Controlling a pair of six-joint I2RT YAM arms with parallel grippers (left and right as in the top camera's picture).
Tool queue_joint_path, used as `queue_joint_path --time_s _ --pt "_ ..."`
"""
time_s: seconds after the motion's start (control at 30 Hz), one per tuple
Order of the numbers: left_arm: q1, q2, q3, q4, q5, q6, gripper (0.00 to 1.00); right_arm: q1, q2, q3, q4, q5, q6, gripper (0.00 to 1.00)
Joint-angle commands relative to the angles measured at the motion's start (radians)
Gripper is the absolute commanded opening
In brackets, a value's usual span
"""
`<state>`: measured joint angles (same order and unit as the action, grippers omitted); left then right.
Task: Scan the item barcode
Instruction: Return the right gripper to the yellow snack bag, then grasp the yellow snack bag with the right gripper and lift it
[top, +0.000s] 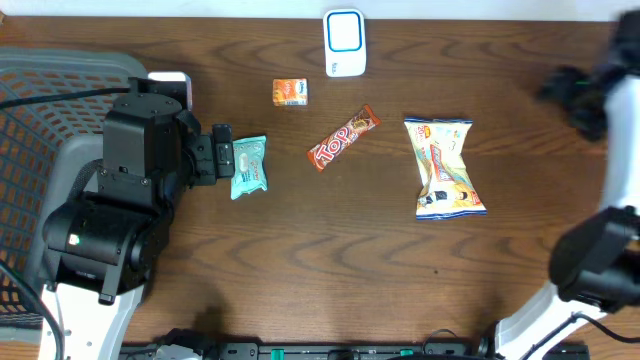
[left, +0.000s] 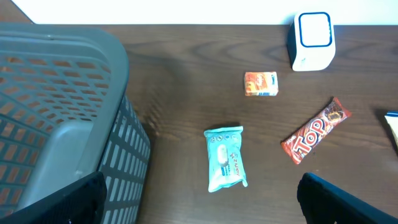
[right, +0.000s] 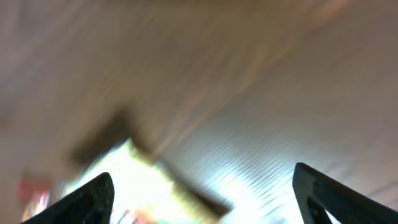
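From overhead, yellow packet (top: 445, 165) sharp, in right-wrist view perhaps a pale blur; left jaws and right jaws wide apart.

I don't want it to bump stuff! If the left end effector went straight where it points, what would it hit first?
Probably the teal packet, lying straight ahead; depth is unclear.

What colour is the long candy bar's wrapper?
The candy bar is red with white letters and a brown end, clearest in the left wrist view.

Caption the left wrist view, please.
Teal packet, orange box, candy bar and white scanner on a wooden table beside a grey basket.
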<state>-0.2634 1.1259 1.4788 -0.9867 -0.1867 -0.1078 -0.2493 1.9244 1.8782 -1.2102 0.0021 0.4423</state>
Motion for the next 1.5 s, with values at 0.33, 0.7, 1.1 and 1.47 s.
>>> queue_joint_path --time_s 0.33,0.7,1.1,1.47 --pt "0.005 0.004 0.0 -0.001 -0.009 0.002 0.98 0.517 0.015 -0.144 -0.003 0.327 -0.081 0.8" --pt "0.005 0.004 0.0 -0.001 -0.009 0.002 0.98 0.632 0.025 -0.473 0.291 0.472 -0.074 0.73" --pt "0.005 0.004 0.0 -0.001 -0.009 0.002 0.98 0.61 0.211 -0.573 0.451 0.549 -0.1 0.53" --pt "0.005 0.004 0.0 0.0 -0.009 0.002 0.98 0.648 0.353 -0.541 0.274 0.346 -0.073 0.01"
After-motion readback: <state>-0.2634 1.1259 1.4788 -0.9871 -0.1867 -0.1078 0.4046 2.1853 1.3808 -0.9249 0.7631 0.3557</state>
